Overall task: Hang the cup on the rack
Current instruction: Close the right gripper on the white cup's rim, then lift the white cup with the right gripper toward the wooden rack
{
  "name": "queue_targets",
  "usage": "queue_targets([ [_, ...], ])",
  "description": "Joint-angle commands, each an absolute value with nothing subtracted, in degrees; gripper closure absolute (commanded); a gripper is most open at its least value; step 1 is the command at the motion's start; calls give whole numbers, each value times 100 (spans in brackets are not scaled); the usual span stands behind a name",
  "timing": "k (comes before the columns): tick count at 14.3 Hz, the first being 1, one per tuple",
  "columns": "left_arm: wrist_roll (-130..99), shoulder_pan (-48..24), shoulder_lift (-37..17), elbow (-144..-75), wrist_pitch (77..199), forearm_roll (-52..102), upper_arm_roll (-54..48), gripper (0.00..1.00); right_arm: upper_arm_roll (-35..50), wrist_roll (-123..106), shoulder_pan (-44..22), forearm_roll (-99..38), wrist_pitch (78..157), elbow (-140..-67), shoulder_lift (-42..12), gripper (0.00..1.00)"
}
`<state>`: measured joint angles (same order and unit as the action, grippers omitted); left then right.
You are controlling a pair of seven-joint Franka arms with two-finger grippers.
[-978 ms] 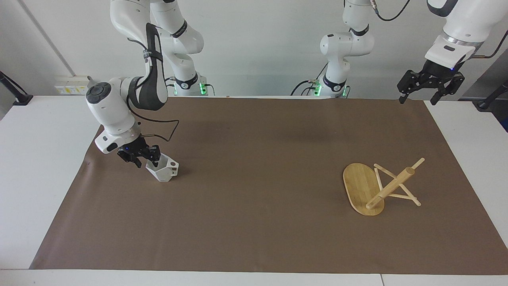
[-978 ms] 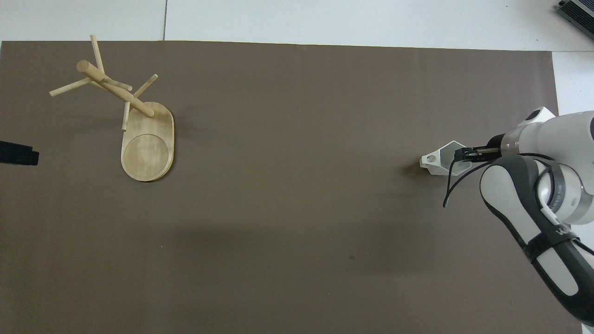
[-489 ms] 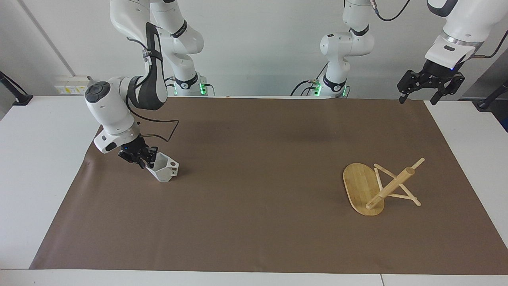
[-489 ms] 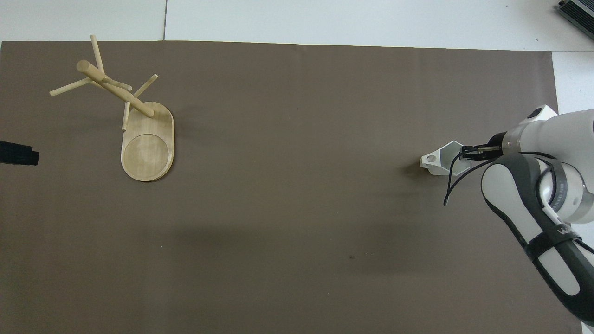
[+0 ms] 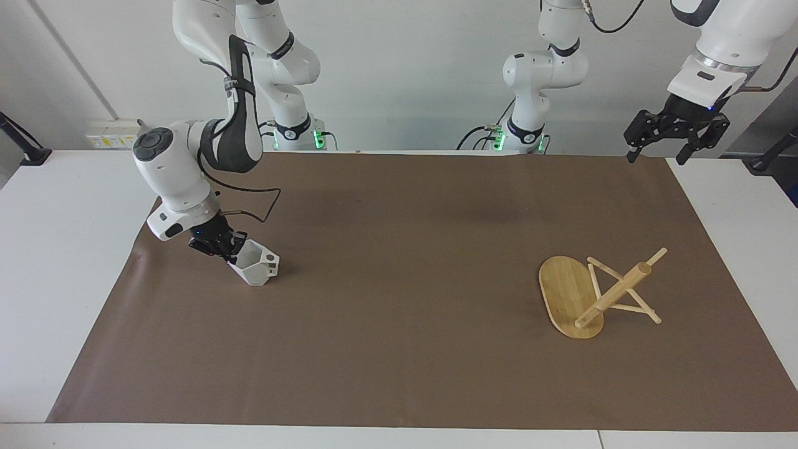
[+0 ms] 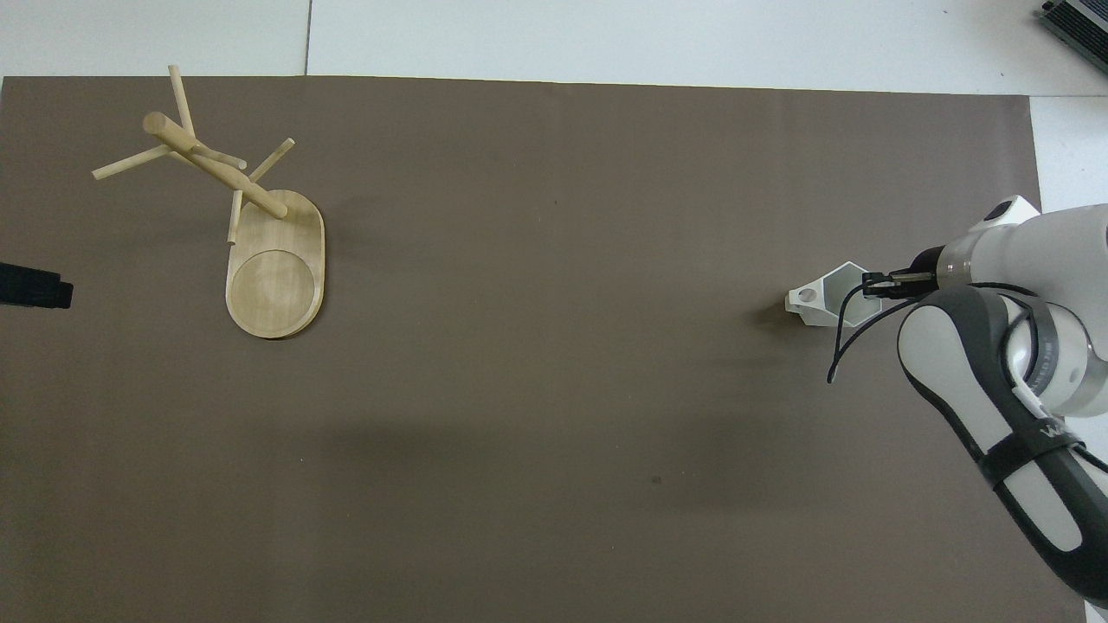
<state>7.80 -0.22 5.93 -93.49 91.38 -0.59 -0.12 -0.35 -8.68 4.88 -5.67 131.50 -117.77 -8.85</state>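
Note:
The white faceted cup (image 5: 257,269) sits tilted on the brown mat at the right arm's end, its handle (image 6: 805,297) pointing toward the middle of the table. My right gripper (image 5: 227,248) is low at the cup and shut on its rim, on the side away from the handle; it also shows in the overhead view (image 6: 872,283). The bamboo rack (image 5: 614,293) stands on its oval base (image 5: 561,287) at the left arm's end, its pegs bare. My left gripper (image 5: 662,149) waits open and empty, high over the mat's corner.
The brown mat (image 5: 405,280) covers most of the white table. The left gripper's tip (image 6: 33,287) shows at the edge of the overhead view, beside the rack's base (image 6: 275,285). A dark device (image 6: 1078,22) lies off the mat's corner.
My right gripper's fingers have closed on the cup's rim, and the cup has shifted slightly. The left arm and the rack have not moved.

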Motion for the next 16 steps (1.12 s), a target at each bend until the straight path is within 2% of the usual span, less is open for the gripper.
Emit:
queue_targets([
  [1,791,-43,747,-9527,9176,-26,-53,0,-35,-817,492,-650,13166,-11707,-932,99],
  [3,712,-44,747,-9545,9211,-26,-79,0,0,-817,492,-659,13009,-11550,-923,99],
  [8,721,-53,896,-9817,9202,-26,-79,0,149,-413,387,-1676,11639,-10399,-932,100],
  [13,546,35,1028,-10071,9167,-9,-35,0,1193,87,369,-2846,11733,-9844,-914,100],
  [16,-104,61,1055,-10309,9115,376,-18,0,1844,79,360,-3505,12180,-9782,-905,100],
])
